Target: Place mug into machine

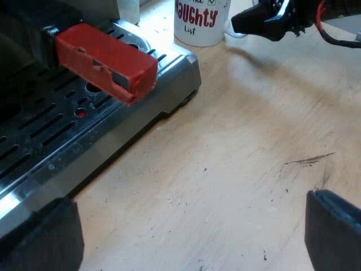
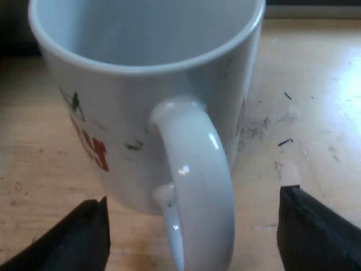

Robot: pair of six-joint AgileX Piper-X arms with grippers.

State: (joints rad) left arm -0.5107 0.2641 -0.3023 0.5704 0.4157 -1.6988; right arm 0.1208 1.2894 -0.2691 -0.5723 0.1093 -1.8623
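Mug (image 2: pixel 130 84), one, upright on the table (image 2: pixel 316 84).
Right gripper (image 2: pixel 193 234) gapes astride its handle (image 2: pixel 197 180); left gripper (image 1: pixel 186 234) gapes beside one red-ended holder (image 1: pixel 107 62).

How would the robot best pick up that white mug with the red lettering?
By the handle. The mug stands upright with its loop facing the right end effector, whose open fingers flank it. Coming straight in from that side and closing across the loop looks likeliest.

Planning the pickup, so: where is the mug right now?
The mug stands upright on the wooden table near a corner of the machine's drip tray, its handle inside the open right gripper, touching neither finger.
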